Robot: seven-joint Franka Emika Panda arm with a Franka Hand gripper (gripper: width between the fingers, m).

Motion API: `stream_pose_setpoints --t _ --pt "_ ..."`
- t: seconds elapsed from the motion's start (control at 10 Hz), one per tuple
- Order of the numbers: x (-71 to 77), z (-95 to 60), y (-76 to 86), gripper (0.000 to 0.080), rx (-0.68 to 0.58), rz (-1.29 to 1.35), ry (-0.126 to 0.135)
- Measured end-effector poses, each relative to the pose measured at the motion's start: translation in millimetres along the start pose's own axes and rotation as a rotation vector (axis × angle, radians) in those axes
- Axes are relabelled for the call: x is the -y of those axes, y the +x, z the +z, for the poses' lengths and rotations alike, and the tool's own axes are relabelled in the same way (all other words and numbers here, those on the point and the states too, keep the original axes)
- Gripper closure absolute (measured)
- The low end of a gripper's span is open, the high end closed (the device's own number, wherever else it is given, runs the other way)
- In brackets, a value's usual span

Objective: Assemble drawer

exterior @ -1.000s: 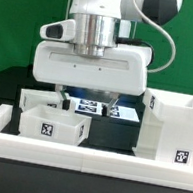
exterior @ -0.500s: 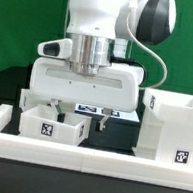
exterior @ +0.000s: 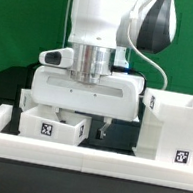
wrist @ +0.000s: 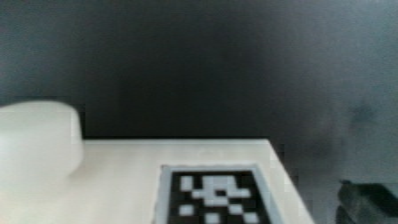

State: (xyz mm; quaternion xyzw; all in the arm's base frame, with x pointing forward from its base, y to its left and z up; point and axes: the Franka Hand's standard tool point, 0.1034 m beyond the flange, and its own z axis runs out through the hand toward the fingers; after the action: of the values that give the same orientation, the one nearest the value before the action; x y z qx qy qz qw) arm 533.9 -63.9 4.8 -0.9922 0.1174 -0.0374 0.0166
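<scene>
The drawer's tall white casing (exterior: 170, 129) stands at the exterior view's right with a tag low on its front. A small white tray box (exterior: 51, 128) with a tag sits at the front left, and a second tray box (exterior: 30, 100) is behind it. My gripper (exterior: 80, 123) is low over the front tray box, jaws spread and open. One grey finger (exterior: 105, 128) hangs just past the tray's right end; the other is hidden behind the tray. The wrist view shows a white tagged surface (wrist: 217, 195) close below and a dark fingertip (wrist: 366, 196).
A long low white border wall (exterior: 84, 159) runs across the front of the table. The casing stands close to the hand's right side. A green backdrop is behind, and the marker board is hidden behind the hand.
The hand has come down over one second and now covers the marker board. Its fingers have dropped to the level of the front tray box. The drawer parts have not moved.
</scene>
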Motion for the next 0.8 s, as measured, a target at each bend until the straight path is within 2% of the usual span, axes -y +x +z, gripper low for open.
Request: stream_pose_setpoints --t 0.2,0.3,0.4,0.5,0.6,0.7,0.8 --pt "1.3 0.0 0.3 0.018 -0.003 -0.006 0.0" --pt "0.6 -0.1 0.4 0.0366 -0.003 -0.011 -0.001" --pt "-0.3 -0.2 0.6 0.0366 -0.003 -0.016 -0.001" --pt "-0.2 -0.1 0.6 0.0554 -0.003 -0.017 -0.001" --pt "0.5 -0.1 0.5 0.0688 -0.003 -0.018 -0.001" --pt "0.7 -0.3 0.9 0.0688 -0.005 -0.019 -0.001" --pt "0.6 -0.3 1.0 0.0759 -0.006 -0.019 -0.001"
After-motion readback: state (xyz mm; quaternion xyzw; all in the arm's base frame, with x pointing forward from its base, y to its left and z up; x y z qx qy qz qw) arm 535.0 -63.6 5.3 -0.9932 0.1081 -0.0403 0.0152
